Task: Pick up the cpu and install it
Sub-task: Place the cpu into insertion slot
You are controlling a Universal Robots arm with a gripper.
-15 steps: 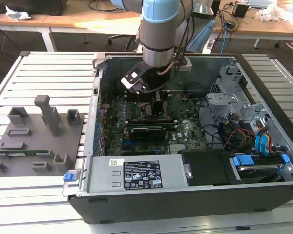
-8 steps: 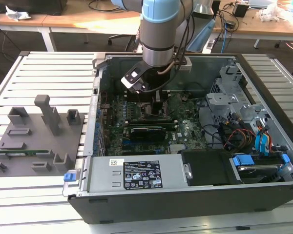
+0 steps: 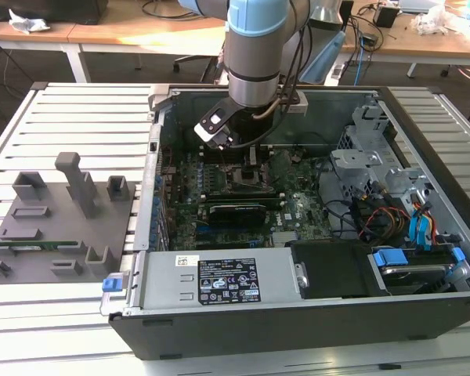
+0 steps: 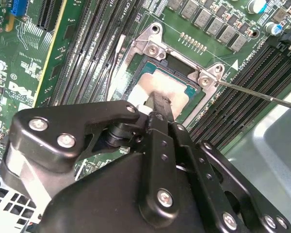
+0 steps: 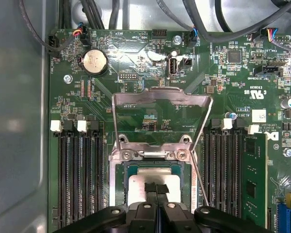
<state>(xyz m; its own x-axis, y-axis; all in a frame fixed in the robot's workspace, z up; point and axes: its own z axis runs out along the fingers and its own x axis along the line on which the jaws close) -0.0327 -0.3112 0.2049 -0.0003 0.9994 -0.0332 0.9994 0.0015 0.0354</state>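
Gripper [image 5: 156,187]: fingers pressed together, tips on the cpu [image 5: 138,187].
Cpu: flat in the socket [image 5: 117,194].
Care: keep it square; press lightly, evenly.

- Surface [image 3: 70,110]: pale metal, built of parallel slats with dark grooves between them, running across the exterior view from its left to its right.
- Far desks [image 3: 125,31]: light wooden tops beyond the surface, carried on white legs [image 3: 80,63]; a second wooden top [image 3: 431,45] stands at the exterior view's far right.
- Floor [image 3: 12,82]: dark, seen between the surface and the far desks.
- Chair base [image 3: 189,59]: dark spokes under the far desks.
- Desk clutter: black cables [image 3: 168,9] and a crumpled white item [image 3: 27,22].
- Light: a bright warm patch falls on the far desks; the slats are unevenly lit.
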